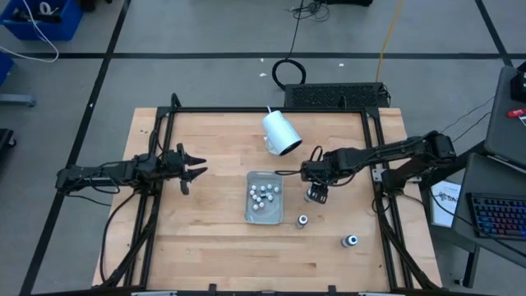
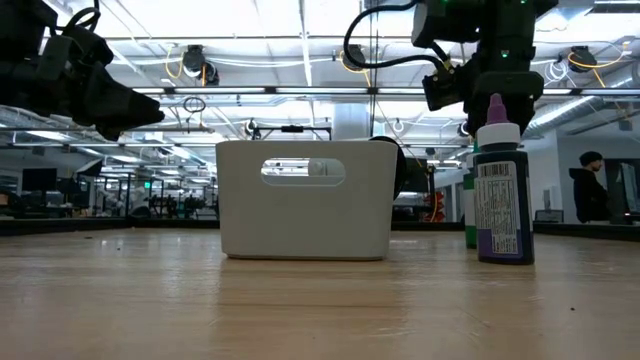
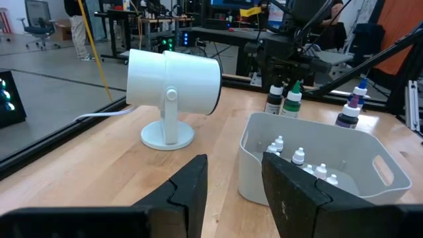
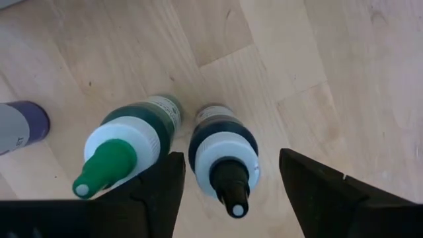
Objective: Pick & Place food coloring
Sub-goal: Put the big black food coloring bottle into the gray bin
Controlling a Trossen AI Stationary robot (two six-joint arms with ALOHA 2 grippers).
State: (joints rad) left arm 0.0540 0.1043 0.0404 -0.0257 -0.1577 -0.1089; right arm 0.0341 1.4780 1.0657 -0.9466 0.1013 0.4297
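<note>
the right gripper (image 4: 228, 178) hung with fingers spread over a black-tipped bottle (image 4: 225, 158) just right of the tray (image 1: 251, 215), the green-tipped bottle (image 4: 125, 155) close beside it likely to topple; the left gripper (image 1: 193, 169) waited spread at far left.

The pale wooden-plank counter (image 1: 205, 238) carries a white rectangular plastic tray (image 1: 264, 216) at its middle, small white-capped bottles (image 1: 263, 196) clustered inside. Behind it stands a large white cylindrical lamp on a round foot (image 1: 281, 133), its head pointing sideways. Beside the tray, two dark bottles stand upright and close together: the green-capped bottle (image 4: 125, 153) and the black-tipped bottle (image 4: 225, 157). A purple-capped bottle (image 2: 503, 190) stands nearer the front, and a fourth dark bottle (image 1: 351, 241) well apart.
</note>
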